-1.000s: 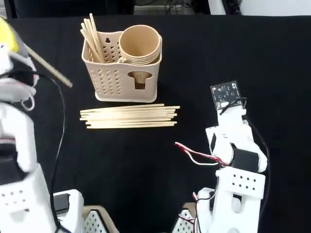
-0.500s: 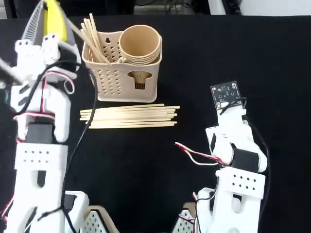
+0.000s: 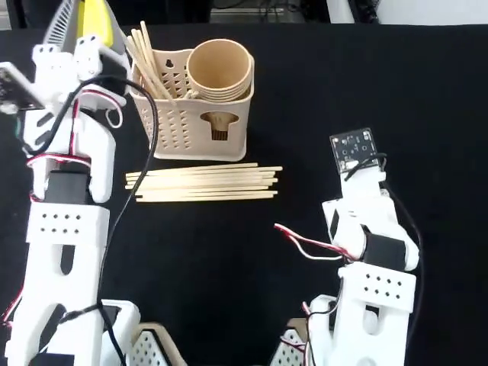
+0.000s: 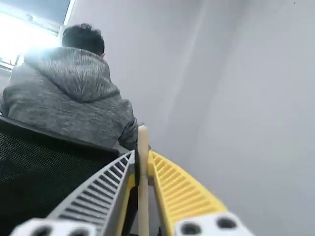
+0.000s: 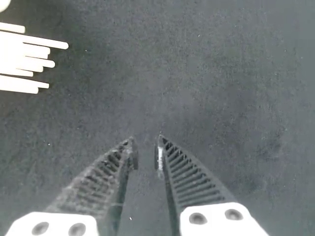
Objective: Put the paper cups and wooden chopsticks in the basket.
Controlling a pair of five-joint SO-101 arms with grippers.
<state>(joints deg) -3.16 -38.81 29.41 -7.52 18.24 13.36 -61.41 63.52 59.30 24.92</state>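
Observation:
The beige slotted basket [image 3: 177, 122] stands at the back of the black table. A stack of paper cups [image 3: 219, 67] fills one side of it, and several wooden chopsticks [image 3: 143, 53] lean upright in the other. My left gripper [image 3: 82, 17] [image 4: 141, 158] is raised just left of the basket, shut on one chopstick [image 4: 142, 196] that slants down toward the chopstick side. A bundle of loose chopsticks [image 3: 202, 184] [image 5: 24, 64] lies flat in front of the basket. My right gripper [image 5: 145, 155] hangs low over bare table to the right of the bundle, shut on nothing, its tips a sliver apart.
The right arm's body [image 3: 370, 244] sits folded at the front right with red and white wires [image 3: 305, 242] sticking out to its left. The left arm's white links [image 3: 65, 221] stand along the left edge. Bare black table lies between the arms.
My left arm has swung from the far left edge toward the basket, carrying the chopstick so that its lower end now reaches the basket. The right arm has kept still.

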